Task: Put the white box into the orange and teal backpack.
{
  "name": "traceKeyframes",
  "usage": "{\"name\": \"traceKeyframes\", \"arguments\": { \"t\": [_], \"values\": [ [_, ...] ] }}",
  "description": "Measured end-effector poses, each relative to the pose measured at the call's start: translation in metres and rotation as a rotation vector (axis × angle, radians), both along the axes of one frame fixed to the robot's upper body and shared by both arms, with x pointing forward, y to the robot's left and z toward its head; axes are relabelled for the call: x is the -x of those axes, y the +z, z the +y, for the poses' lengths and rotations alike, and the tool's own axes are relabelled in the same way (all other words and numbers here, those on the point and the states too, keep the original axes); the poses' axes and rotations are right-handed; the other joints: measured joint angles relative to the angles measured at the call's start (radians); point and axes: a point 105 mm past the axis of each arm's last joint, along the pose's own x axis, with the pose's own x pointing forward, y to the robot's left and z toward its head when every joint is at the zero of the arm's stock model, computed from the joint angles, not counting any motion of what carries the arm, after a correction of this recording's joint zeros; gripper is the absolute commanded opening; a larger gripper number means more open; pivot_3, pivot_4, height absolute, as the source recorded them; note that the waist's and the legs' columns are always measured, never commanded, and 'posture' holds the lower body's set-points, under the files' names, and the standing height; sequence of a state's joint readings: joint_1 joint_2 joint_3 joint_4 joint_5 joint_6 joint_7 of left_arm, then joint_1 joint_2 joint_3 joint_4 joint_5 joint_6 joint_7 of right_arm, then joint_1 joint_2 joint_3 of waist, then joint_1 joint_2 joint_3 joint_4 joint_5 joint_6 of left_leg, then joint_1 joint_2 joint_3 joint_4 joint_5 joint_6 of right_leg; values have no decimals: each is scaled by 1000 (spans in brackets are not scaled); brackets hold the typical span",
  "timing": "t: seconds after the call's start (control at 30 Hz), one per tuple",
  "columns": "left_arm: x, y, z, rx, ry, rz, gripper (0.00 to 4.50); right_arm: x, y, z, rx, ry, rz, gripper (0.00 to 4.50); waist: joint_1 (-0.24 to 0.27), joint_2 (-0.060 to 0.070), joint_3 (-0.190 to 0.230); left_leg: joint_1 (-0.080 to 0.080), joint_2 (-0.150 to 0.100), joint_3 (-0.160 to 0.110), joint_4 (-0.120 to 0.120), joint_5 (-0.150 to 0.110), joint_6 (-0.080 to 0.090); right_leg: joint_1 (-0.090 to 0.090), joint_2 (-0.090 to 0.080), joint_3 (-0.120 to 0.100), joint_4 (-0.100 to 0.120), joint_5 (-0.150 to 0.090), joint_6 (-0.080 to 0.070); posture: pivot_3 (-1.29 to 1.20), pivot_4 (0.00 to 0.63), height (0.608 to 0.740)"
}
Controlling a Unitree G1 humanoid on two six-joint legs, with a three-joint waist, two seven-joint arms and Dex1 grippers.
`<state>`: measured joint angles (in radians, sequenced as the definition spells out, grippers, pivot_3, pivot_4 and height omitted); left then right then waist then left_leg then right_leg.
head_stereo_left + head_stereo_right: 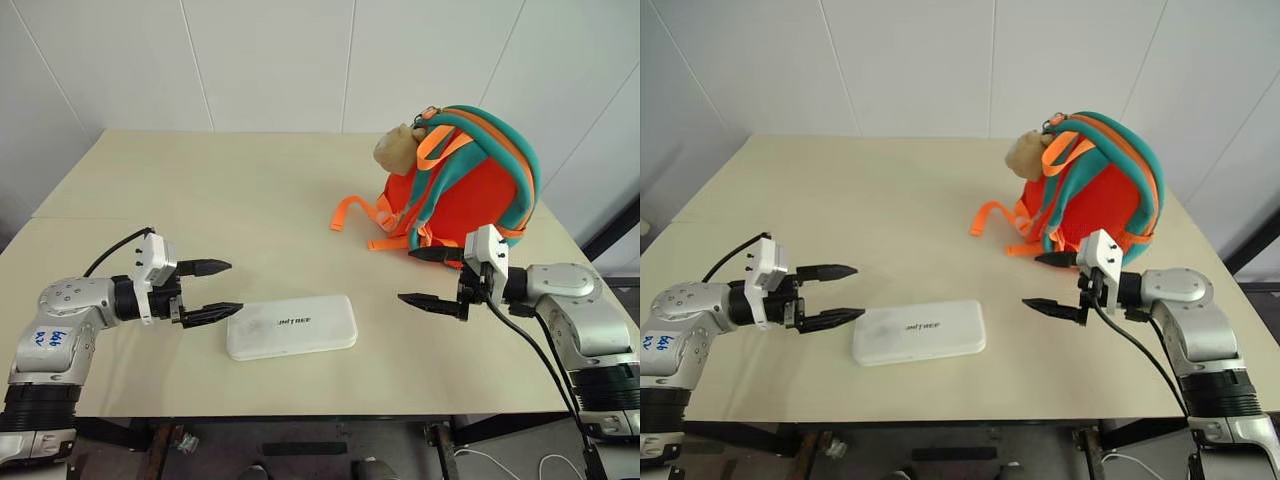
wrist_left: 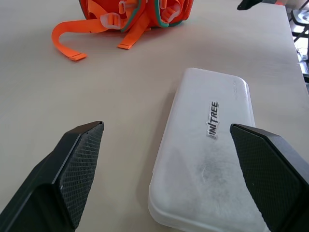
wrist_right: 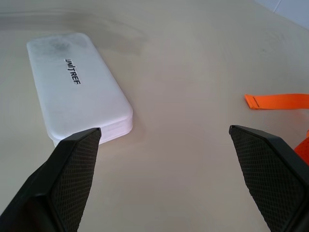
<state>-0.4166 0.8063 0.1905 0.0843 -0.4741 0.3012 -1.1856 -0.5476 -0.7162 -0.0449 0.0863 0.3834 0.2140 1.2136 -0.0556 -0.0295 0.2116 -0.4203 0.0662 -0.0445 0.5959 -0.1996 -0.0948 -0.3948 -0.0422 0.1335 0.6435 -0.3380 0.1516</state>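
The white box (image 1: pixel 291 326) lies flat near the table's front edge, dark lettering facing up; it also fills part of the left wrist view (image 2: pixel 207 154) and the right wrist view (image 3: pixel 79 87). The orange and teal backpack (image 1: pixel 462 180) stands upright at the back right, a tan plush toy (image 1: pixel 397 148) on its top and orange straps (image 1: pixel 355 212) trailing onto the table. My left gripper (image 1: pixel 208 290) hovers open just left of the box's end, pointing at it. My right gripper (image 1: pixel 428 277) is open to the box's right, in front of the backpack, holding nothing.
The beige table (image 1: pixel 230 190) has wide bare room at the back left and middle. White panelled walls rise behind it. A black cable (image 1: pixel 535 360) hangs from my right wrist over the table's front right edge.
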Motion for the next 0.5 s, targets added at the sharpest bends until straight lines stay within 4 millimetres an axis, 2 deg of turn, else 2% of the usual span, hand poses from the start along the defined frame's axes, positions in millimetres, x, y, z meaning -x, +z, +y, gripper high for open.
{"name": "traceKeyframes", "arguments": {
  "t": [0.27, 0.37, 0.5],
  "values": [
    [6, -2, 7, -2, 35, 8, 4466, -5, -7, 7, -16, 9, 0, 4500, -1, 0, 0, 0, 0, 0, 0, 0, 0, 0, 0, 0, 0, 0, 0, 0, 150, 740],
    [9, -6, 15, -10, 54, 27, 3914, -2, -16, 12, -14, 26, 27, 3914, -1, 0, 0, 0, 0, 0, 0, 0, 0, 0, 0, 0, 0, 0, 0, 0, 150, 740],
    [19, -25, 43, -84, 132, 56, 2721, -1, -26, 15, 1, 41, 42, 2616, -7, 0, 0, 1, 0, 0, 0, 0, 0, 0, 0, 0, 0, 0, 0, 0, 150, 740]
  ]
}}
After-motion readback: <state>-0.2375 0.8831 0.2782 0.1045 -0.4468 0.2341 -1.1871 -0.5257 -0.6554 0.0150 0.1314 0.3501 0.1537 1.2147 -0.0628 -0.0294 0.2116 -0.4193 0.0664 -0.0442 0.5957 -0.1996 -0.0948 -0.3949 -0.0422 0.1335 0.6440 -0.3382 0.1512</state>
